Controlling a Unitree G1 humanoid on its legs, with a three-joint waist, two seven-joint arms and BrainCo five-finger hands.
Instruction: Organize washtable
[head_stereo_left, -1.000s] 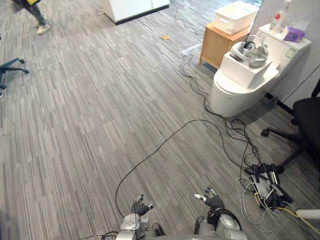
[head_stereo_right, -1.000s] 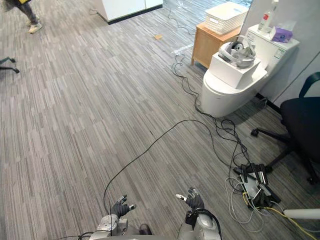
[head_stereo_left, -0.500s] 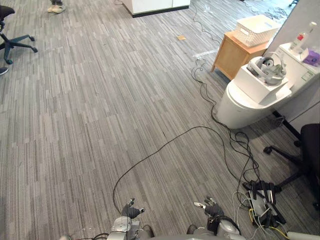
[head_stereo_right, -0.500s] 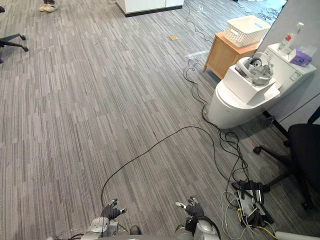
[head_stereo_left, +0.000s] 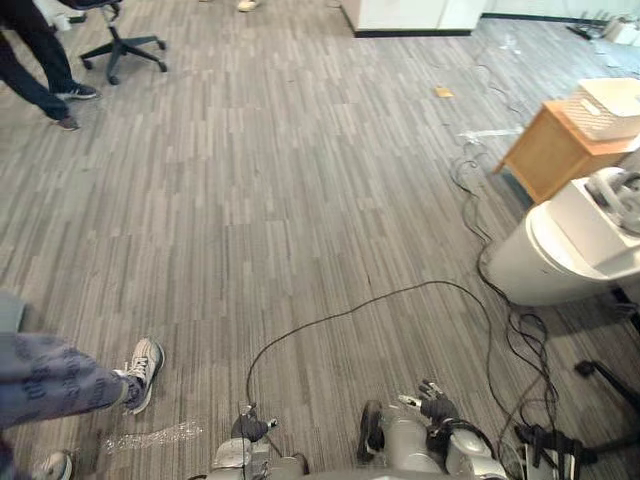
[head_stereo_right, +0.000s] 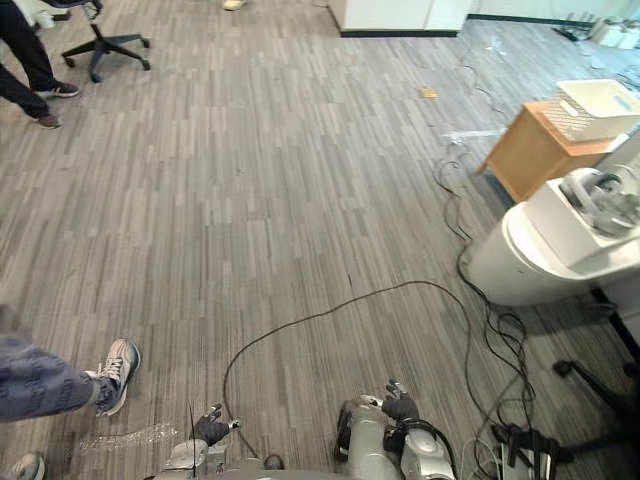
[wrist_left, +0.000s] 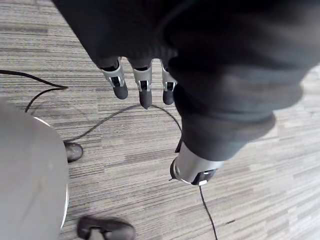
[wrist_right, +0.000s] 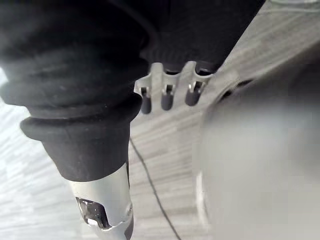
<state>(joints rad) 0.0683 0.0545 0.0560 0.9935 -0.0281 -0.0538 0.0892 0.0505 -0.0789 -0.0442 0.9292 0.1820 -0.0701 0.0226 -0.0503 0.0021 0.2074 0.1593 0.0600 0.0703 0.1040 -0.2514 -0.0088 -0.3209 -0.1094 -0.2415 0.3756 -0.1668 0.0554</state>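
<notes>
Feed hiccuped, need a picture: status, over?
Left hand open, empty. Right hand open, empty. Wooden cabinet with white basket ahead right, beside toilet. Person's shoe close on left.

On my right wrist feed I see the right hand (wrist_right: 166, 76) from very close. Its dark ribbed rubber cover (wrist_right: 75, 95) bulks across the near side. A row of silver fingers with dark tips (wrist_right: 167, 101) reaches out straight past the cover, with nothing held in them. The silver thumb (wrist_right: 102, 202) stands apart from the row. Beyond the fingertips lies the grey striped plank-pattern floor (wrist_right: 167, 150).
</notes>
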